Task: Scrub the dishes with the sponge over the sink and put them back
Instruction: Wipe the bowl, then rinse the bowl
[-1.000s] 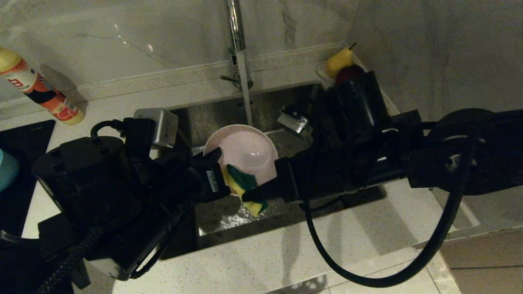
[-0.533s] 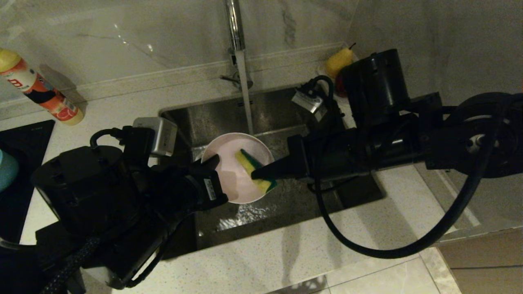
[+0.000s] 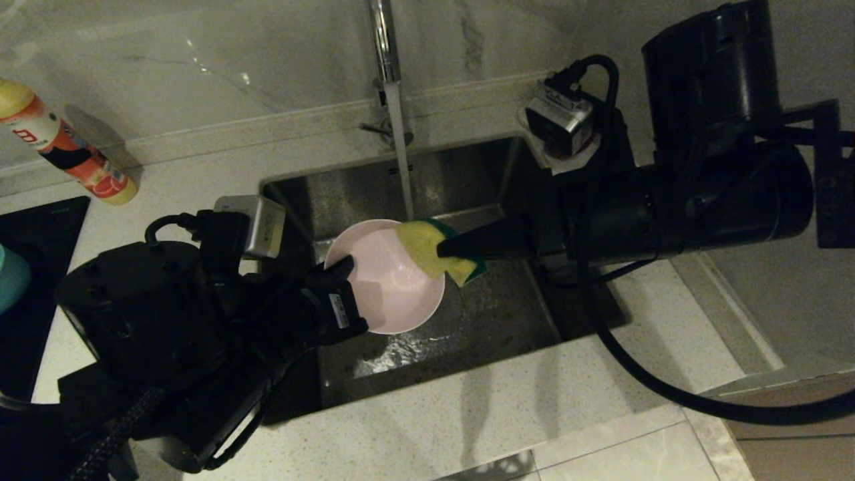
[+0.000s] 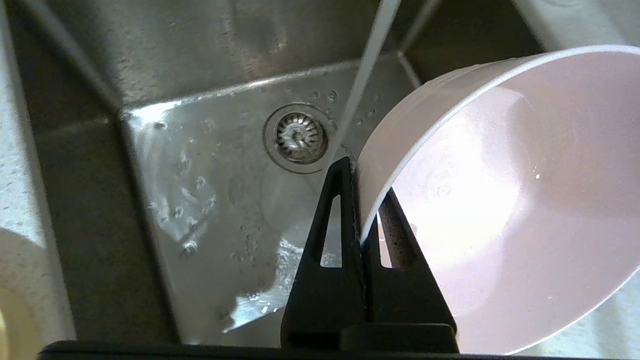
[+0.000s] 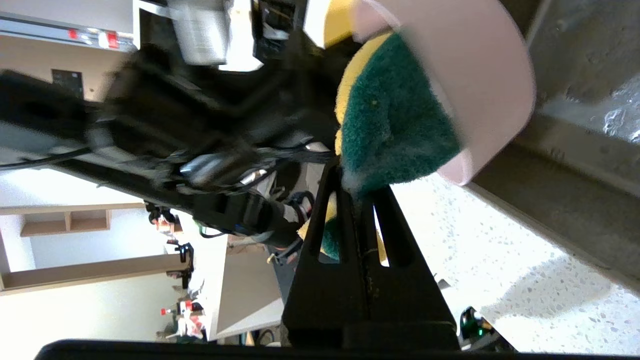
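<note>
The pink bowl (image 4: 500,200) looks like smooth matte plastic. The sink (image 4: 210,165) is brushed steel, wet and glinting. The sponge (image 5: 395,125) shows a rough, fibrous green face on yellow foam. The desk (image 3: 467,414) is pale speckled stone.

Location: domestic kitchen | Evidence: stainless-steel sink (image 3: 481,314) recessed in speckled countertop (image 3: 467,414); chrome tap (image 3: 391,87) running water; marble-pattern backsplash (image 3: 234,60); black cooktop (image 3: 33,267) at left; detergent bottle (image 3: 63,150) on counter
</note>
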